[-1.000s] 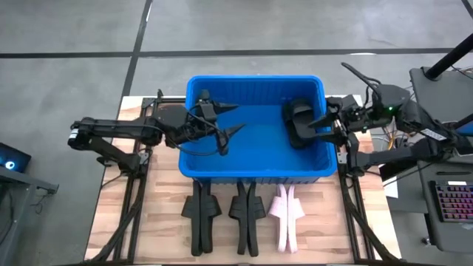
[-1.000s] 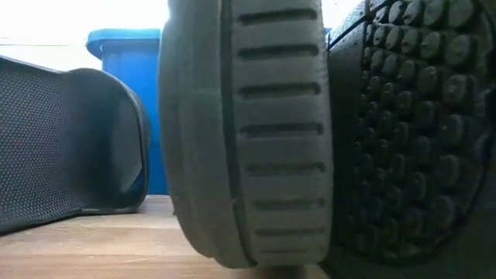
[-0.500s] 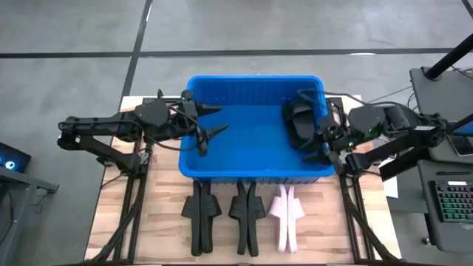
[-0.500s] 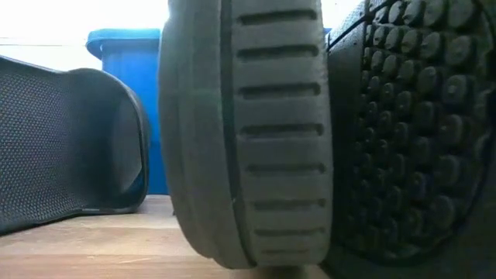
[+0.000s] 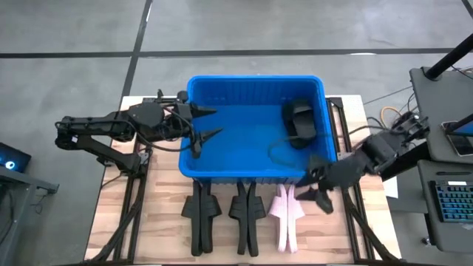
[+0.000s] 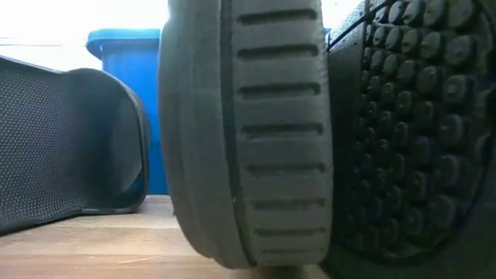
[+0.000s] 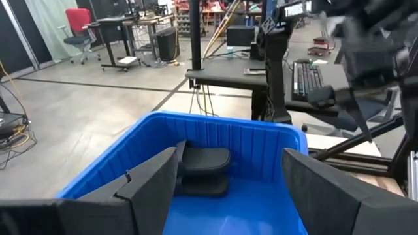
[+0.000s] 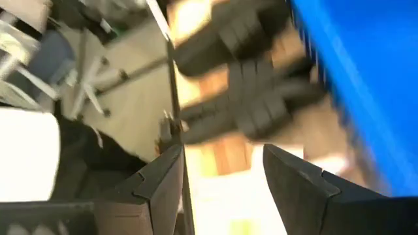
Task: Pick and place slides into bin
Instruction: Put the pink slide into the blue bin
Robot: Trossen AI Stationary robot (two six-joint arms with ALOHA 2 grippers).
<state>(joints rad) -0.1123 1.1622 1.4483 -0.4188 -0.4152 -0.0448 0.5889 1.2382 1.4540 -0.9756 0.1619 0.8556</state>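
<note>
Two black slides lie in the bin (image 5: 255, 171); both grippers, left (image 5: 205, 122) and right (image 5: 316, 182), gape empty, pink slides (image 5: 287, 214) beside the right jaws.

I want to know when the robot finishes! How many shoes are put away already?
Two black foam slides already lie in the big blue plastic bin. Both pincers are open and empty; the right pincer is beside the pale pink pair. That pair and two black pairs on the wooden table remain.
</note>
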